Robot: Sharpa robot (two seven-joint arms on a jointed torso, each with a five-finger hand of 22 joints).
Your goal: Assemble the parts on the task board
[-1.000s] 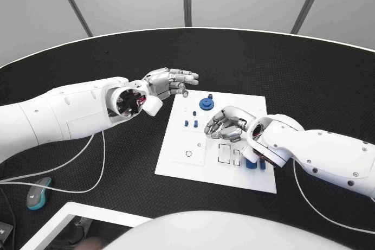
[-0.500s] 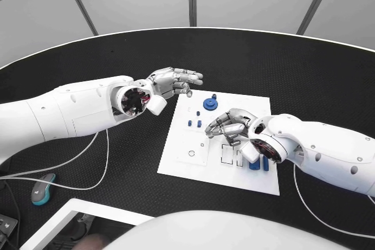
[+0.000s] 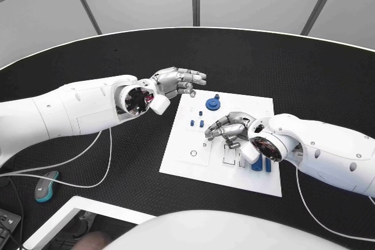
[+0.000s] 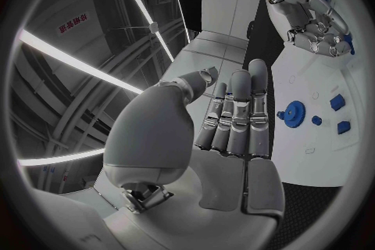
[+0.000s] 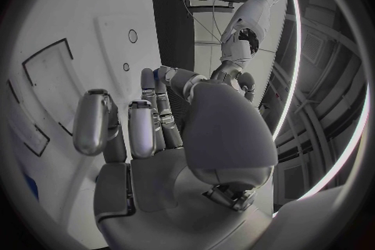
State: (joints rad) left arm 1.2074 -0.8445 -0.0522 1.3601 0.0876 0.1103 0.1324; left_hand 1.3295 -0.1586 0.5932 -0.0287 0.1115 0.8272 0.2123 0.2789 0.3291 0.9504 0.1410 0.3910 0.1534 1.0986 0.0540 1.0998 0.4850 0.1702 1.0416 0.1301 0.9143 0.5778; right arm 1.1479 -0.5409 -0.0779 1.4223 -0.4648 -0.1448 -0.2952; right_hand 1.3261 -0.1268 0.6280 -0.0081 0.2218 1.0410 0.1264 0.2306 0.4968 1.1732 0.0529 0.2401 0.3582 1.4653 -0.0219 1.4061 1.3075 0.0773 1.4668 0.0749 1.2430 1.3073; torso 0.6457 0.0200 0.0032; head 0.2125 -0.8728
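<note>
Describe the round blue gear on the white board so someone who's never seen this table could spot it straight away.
Start at the white task board in the middle of the black table. Go to its far edge, just off the left hand. There sits the blue gear, round and toothed, the widest blue piece at that end; the blue parts nearer the middle are small blocks.

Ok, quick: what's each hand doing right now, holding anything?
Left hand: open, holds nothing, beside the task board.
Right hand: fingers curled over the board, nothing visibly held.
</note>
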